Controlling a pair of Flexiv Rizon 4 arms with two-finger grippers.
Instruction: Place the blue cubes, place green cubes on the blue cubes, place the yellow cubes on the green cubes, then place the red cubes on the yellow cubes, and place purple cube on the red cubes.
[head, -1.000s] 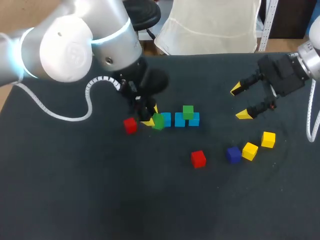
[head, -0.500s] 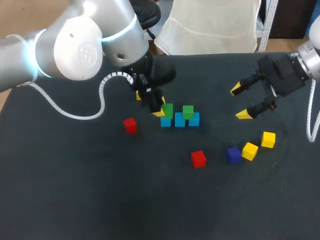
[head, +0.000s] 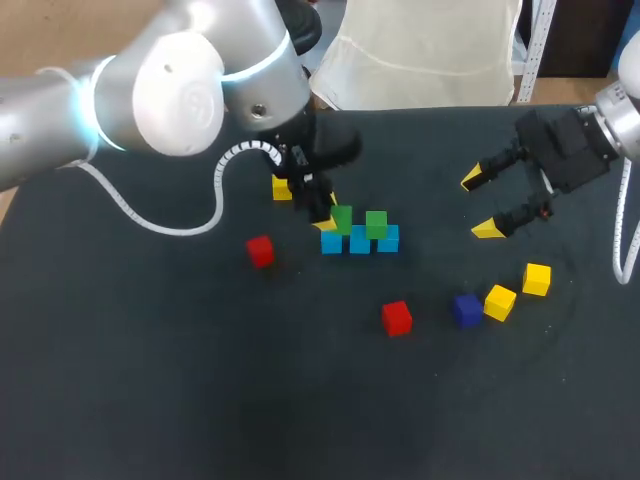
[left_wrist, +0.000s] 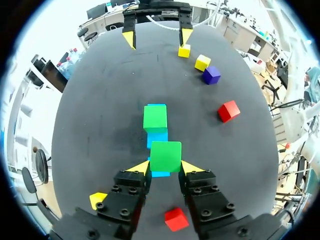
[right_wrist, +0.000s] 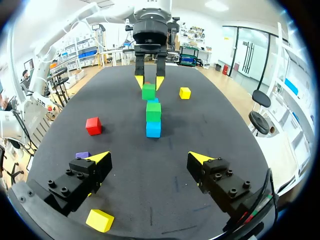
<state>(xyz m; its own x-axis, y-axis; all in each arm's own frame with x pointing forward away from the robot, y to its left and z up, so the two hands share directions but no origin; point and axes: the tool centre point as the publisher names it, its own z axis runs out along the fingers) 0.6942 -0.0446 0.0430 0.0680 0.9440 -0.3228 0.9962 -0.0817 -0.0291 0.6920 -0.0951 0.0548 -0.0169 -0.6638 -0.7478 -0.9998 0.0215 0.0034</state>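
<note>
Plain green cubes (head: 376, 223), light-blue cubes (head: 360, 241), red cubes (head: 397, 317), yellow cubes (head: 500, 301), one purple cube (head: 466, 309), black table (head: 200, 380).

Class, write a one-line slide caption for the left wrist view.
Left gripper holds a green cube over the row of blue cubes, next to another green cube already stacked there.

The left arm (head: 190, 80) bends in toward the middle. The left gripper (left_wrist: 165, 167) points down and pinches a green cube (left_wrist: 165, 156) from both sides. The right gripper (head: 480, 206) hangs at the right, its fingers spread wide.
</note>
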